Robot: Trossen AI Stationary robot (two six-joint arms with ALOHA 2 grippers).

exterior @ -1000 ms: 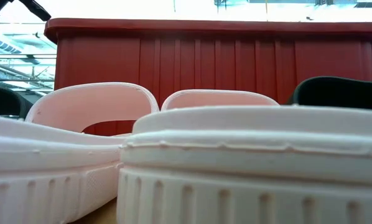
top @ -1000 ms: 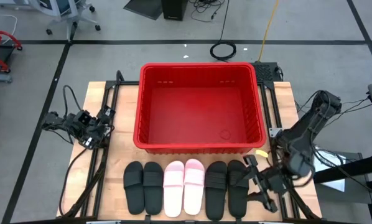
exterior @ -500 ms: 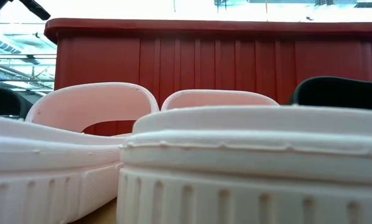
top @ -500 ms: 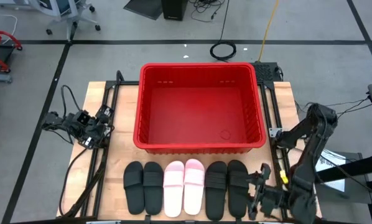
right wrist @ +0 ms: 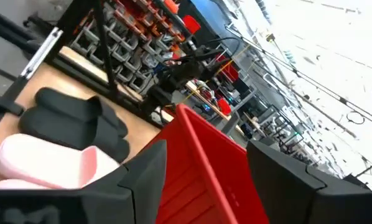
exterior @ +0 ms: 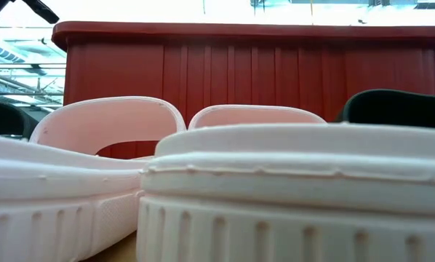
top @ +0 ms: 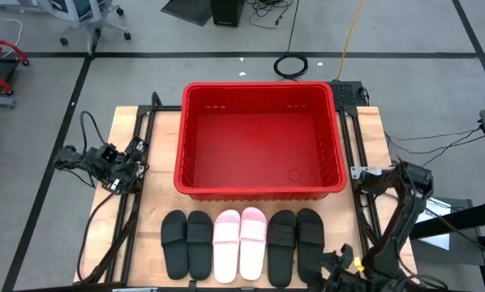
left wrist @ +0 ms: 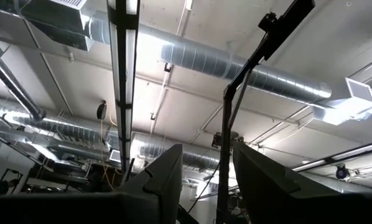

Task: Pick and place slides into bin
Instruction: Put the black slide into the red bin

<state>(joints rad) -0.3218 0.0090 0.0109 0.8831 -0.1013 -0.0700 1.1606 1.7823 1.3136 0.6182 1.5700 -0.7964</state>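
Six slides lie in one row on the bench (top: 157, 142), just in front of the bin (top: 259, 139): four black slides (top: 187, 243) and two pink slides (top: 240, 242). None is in the bin yet. The right tool (top: 338, 274) is high above the bench's near right corner, beside the outermost black slide (top: 310, 242); its fingers stand apart and hold nothing. The left tool (top: 122, 166), at the left edge, is also open and empty. A risk: approaching from the side, the right tool may push this slide against its neighbour and disturb the row.

Two dark, jointed robot arms: the left arm (top: 105, 166) trails black cables, the right arm (top: 401, 207) shows a small yellow mark, and each gripper carries matte black fingers (right wrist: 279, 180).
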